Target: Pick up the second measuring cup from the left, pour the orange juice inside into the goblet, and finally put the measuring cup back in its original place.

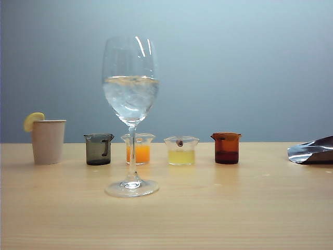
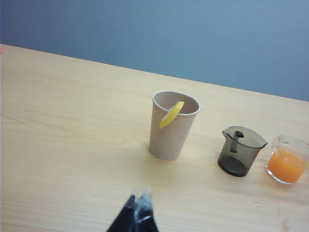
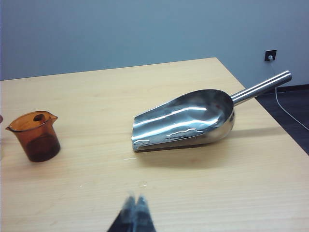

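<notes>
**Exterior view: a row of cups behind the goblet, both grippers clenched and empty**

Exterior view shows the desk (image 1: 218, 208) with the goblet (image 1: 130, 94) standing upright nearer the front edge than anything else, its bowl about half full of clear liquid. Behind its stem, in a line along the back edge, stand four small cups. The second measuring cup from the left (image 1: 139, 148) sits directly behind the stem, upright, with the orange juice (image 1: 141, 154) filling its lower half. Just beside it toward the left edge is a smoky grey cup (image 1: 99, 149); toward the right edge come a clear cup of pale yellow liquid (image 1: 181, 150) and an amber cup (image 1: 226, 148) with dark liquid. A paper cup (image 1: 48, 141) with a lemon slice (image 1: 33, 121) on its rim stands nearest the left edge. A metal scoop (image 1: 312, 151) lies at the right edge.

The left gripper (image 2: 137, 209) hovers over bare wood near the paper cup, fingertips pressed together, grasping nothing. The right gripper (image 3: 134, 212) hangs near the scoop, likewise pinched closed on nothing, well apart from the amber cup.
</notes>
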`<state>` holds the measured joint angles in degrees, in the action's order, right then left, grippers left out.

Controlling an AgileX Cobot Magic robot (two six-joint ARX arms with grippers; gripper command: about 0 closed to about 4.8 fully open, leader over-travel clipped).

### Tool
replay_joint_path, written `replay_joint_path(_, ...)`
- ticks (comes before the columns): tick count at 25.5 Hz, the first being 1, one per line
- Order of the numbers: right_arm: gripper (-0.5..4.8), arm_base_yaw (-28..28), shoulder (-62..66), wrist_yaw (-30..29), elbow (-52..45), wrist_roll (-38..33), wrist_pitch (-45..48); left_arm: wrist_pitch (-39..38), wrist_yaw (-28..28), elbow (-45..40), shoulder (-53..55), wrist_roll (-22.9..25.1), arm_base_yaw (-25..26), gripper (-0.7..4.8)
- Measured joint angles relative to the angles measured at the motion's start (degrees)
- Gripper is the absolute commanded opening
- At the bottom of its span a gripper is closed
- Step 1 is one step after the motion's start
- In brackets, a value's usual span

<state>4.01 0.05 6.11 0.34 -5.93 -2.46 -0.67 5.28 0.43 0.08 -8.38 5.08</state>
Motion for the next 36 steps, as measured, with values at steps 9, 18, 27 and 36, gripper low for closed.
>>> replay_joint_path(9,-0.09,0.0,13.3,-3.5,24.3,0.0,-7.3,-4.2,-5.3,13.6,1.9,-0.1,0.0,-0.05)
replay_joint_path(18,-0.09,4.7,42.8,-12.3,38.4,-2.4,8.1,-7.2,2.0,34.8,22.5,3.1,0.0,-0.06)
replay_joint_path(27,-0.09,20.2,66.8,-13.6,38.2,-0.3,22.1,-8.2,1.8,42.9,32.0,3.7,-7.4,-0.06)
replay_joint_path(36,-0.09,23.4,86.0,-22.6,36.9,1.5,36.9,-9.6,-3.7,42.9,32.2,9.0,-16.3,-0.06)
